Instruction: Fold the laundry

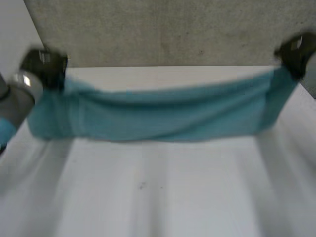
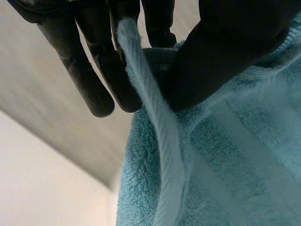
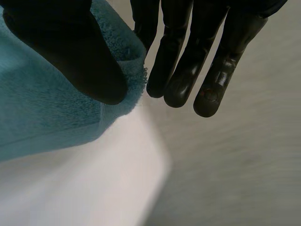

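Left hand [image 1: 43, 65] and right hand [image 1: 295, 51] each pinch an upper corner of the teal towel [image 1: 168, 116], stretched lengthwise between them over the tabletop [image 1: 158, 197].

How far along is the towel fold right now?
Done: the towel is picked up by both ends. In hand: the left hand and the right hand each pinch an end between thumb and fingers, and the towel hangs stretched between them, sagging in the middle. Left: no finished fold lies on the table; the towel is yet to be laid down and folded.
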Tool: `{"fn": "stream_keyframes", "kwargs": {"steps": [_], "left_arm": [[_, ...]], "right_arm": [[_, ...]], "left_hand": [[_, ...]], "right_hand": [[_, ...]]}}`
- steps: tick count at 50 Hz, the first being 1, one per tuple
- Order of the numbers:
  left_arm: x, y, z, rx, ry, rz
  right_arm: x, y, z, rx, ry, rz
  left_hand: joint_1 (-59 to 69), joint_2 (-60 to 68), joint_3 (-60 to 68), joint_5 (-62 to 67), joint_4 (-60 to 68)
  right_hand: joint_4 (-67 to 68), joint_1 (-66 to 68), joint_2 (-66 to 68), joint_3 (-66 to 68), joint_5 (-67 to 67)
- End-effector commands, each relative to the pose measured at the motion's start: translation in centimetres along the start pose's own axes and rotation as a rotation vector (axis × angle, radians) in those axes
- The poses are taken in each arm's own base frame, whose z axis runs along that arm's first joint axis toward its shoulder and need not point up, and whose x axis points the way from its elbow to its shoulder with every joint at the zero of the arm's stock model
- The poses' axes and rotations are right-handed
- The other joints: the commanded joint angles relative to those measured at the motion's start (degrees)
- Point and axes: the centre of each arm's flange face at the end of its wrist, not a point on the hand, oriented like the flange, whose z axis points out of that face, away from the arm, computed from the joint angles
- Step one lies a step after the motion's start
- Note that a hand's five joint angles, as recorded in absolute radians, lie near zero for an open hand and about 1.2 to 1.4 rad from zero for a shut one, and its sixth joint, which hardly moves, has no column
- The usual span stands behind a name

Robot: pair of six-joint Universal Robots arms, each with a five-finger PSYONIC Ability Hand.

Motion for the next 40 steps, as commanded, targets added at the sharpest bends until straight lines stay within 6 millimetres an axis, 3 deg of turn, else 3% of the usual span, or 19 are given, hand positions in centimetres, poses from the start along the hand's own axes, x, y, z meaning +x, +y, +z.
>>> {"fn": "stream_keyframes", "kwargs": {"steps": [1, 2, 6, 10, 15, 17, 18, 19, 20, 21, 22, 23, 24, 25, 26, 27, 31, 36, 40], "left_arm": [[-6.5, -14.2, 1.9, 0.691, -0.346, 0.05], [-7.3, -15.6, 1.5, 0.78, -0.39, 0.037], [-7.0, -15.0, 1.5, 0.769, -0.381, -0.012], [-6.0, -11.7, 2.0, 0.665, -0.313, -0.101], [-4.4, -8.3, 2.2, 0.568, -0.255, -0.16], [-2.6, -5.4, 2.2, 0.478, -0.212, -0.181], [-2.6, -5.4, 2.2, 0.477, -0.212, -0.181], [-1.6, -3.9, 2.1, 0.434, -0.19, -0.186], [-1.6, -3.9, 2.1, 0.434, -0.19, -0.186], [-0.6, -2.2, 1.9, 0.384, -0.167, -0.194], [0.6, -0.3, 1.8, 0.326, -0.14, -0.202], [0.6, -0.3, 1.8, 0.325, -0.139, -0.202], [1.8, 1.8, 1.6, 0.264, -0.113, -0.208], [3.0, 3.5, 1.4, 0.21, -0.087, -0.215], [3.0, 3.5, 1.4, 0.21, -0.087, -0.216], [4.0, 5.1, 1.0, 0.156, -0.062, -0.22], [5.9, 8.3, -0.4, 0.032, -0.009, -0.228], [6.3, 9.2, -2.2, -0.071, 0.026, -0.233], [6.1, 9.0, -3.9, -0.148, 0.051, -0.238]], "right_arm": [[11.5, -11.5, -0.8, 0.61, 0.606, 0.099], [11.5, -11.5, -0.8, 0.61, 0.607, 0.1], [9.8, -10.3, -1.2, 0.614, 0.521, 0.143], [8.0, -9.4, -1.7, 0.588, 0.445, 0.145], [3.9, -6.0, -0.7, 0.484, 0.307, 0.166], [2.7, -5.2, -0.5, 0.458, 0.273, 0.17], [1.4, -4.2, -0.5, 0.425, 0.228, 0.175], [1.4, -4.2, -0.5, 0.425, 0.227, 0.175], [-0.1, -3.2, -0.4, 0.396, 0.181, 0.183], [-1.6, -1.9, -0.4, 0.354, 0.133, 0.192], [-1.6, -1.9, -0.4, 0.354, 0.133, 0.192], [-3.6, -0.5, -0.7, 0.313, 0.068, 0.203], [-5.5, 0.8, -0.9, 0.277, 0.008, 0.204], [-5.6, 0.8, -0.9, 0.276, 0.007, 0.204], [-7.6, 2.4, -0.9, 0.229, -0.054, 0.216], [-9.4, 4.0, -0.8, 0.18, -0.105, 0.232], [-12.1, 6.4, -1.1, 0.09, -0.176, 0.25], [-12.0, 7.8, -1.5, 0.026, -0.189, 0.265], [-9.0, 6.7, -3.4, -0.015, -0.191, 0.268]], "left_hand": [[11.82, 10.39, 10.28, 10.82, 10.25], [11.82, 10.39, 10.28, 10.82, 10.25], [11.82, 10.39, 10.28, 10.82, 10.25], [11.82, 10.39, 10.28, 10.82, 10.25], [11.82, 10.39, 10.28, 10.82, 10.25], [11.82, 10.39, 10.28, 10.82, 10.25], [11.82, 10.39, 10.28, 10.82, 10.25], [11.82, 10.39, 10.28, 10.82, 10.25], [11.82, 10.39, 10.28, 10.82, 10.25], [11.82, 10.39, 10.28, 10.82, 10.25], [11.82, 10.39, 10.28, 10.82, 10.25], [11.82, 10.39, 10.28, 10.82, 10.25], [11.82, 10.39, 10.28, 10.82, 10.25], [11.82, 10.39, 10.28, 10.82, 10.25], [11.82, 10.39, 10.28, 10.82, 10.25], [11.82, 10.39, 10.28, 10.82, 10.25], [11.82, 10.39, 10.28, 10.82, 10.25], [11.82, 10.39, 10.28, 10.82, 10.25], [11.82, 10.39, 10.28, 10.82, 10.25]], "right_hand": [[11.76, 25.06, 12.44, 12.1, 13.57], [11.76, 25.06, 12.44, 12.1, 13.57], [11.76, 25.06, 12.44, 12.1, 13.57], [11.76, 25.06, 12.44, 12.1, 13.57], [11.76, 25.06, 12.44, 12.1, 13.57], [11.76, 25.06, 12.44, 12.1, 13.57], [11.76, 25.06, 12.44, 12.1, 13.57], [11.76, 25.06, 12.44, 12.1, 13.57], [11.76, 25.06, 12.44, 12.1, 13.57], [11.76, 25.06, 12.44, 12.1, 13.57], [11.76, 25.06, 12.44, 12.1, 13.57], [11.76, 25.06, 12.44, 12.1, 13.57], [11.76, 25.06, 12.44, 12.1, 13.57], [11.76, 25.06, 12.44, 12.1, 13.57], [11.76, 25.06, 12.44, 12.1, 13.57], [11.76, 25.06, 12.44, 12.1, 13.57], [11.76, 25.06, 12.44, 12.1, 13.57], [11.76, 25.06, 12.44, 12.1, 13.57], [11.76, 25.06, 12.44, 12.1, 13.57]]}}
